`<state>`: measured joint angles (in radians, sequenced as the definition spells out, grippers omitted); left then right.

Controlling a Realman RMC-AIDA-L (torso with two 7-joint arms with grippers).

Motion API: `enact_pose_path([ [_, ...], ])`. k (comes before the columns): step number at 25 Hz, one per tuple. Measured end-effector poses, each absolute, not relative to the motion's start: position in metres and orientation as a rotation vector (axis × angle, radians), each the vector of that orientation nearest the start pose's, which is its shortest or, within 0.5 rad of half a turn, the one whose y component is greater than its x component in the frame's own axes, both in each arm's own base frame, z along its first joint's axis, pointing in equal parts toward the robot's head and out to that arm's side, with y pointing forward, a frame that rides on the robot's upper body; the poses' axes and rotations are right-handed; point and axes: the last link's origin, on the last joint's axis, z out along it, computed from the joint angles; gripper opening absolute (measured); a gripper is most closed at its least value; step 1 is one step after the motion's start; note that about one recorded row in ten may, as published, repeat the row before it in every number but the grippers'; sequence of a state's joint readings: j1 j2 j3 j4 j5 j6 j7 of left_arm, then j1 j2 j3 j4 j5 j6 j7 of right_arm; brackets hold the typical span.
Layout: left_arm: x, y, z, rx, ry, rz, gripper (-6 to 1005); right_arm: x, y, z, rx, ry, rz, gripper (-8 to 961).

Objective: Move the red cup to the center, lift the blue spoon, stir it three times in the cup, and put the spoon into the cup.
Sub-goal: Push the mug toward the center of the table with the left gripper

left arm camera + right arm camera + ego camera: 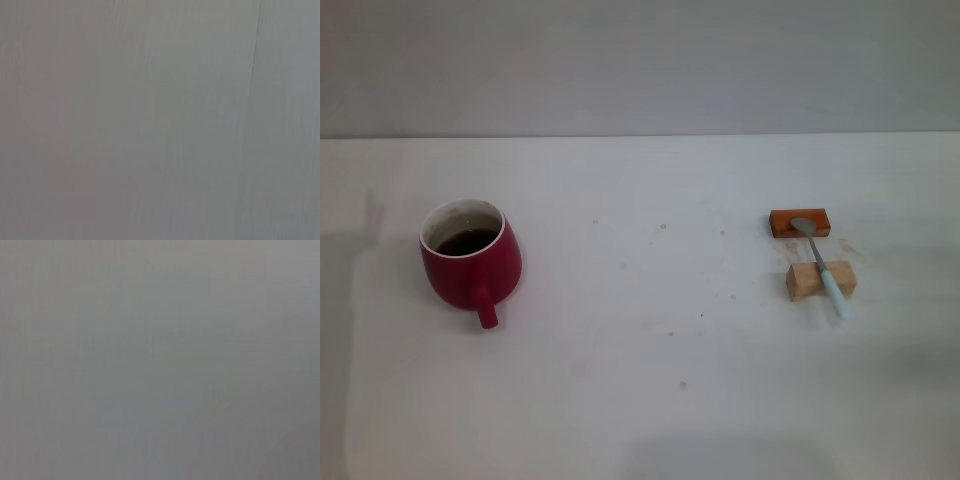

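We find no part of our own body in these pictures. In the head view no arm, sleeve, cable, screw or marking shows at any edge of the frame. The left gripper and the right gripper both lie outside all three views, so we can give no colours or shapes for them. The left wrist view holds only a flat grey surface (150, 125) with a thin dark line (254, 60) in the upper right of the frame, and we cannot tell whether it is ours. The right wrist view is an even grey field (160, 360).
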<state>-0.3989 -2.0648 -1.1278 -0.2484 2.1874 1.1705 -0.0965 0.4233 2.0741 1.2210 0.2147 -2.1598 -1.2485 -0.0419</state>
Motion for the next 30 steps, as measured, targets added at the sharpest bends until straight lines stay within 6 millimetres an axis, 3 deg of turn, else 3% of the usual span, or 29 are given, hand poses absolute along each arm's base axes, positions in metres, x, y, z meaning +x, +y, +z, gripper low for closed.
enact_pose_path([
  [21,-0.353,0.334,0.038,-1.206,-0.624,-0.724,860,0.353,0.334,0.059,-1.095,0.506,0.647,699],
  [30,-0.363,0.324,0.038,-1.200,-0.637,-0.691,860,0.355,0.332,0.060,-1.091,0.510,0.641,698],
])
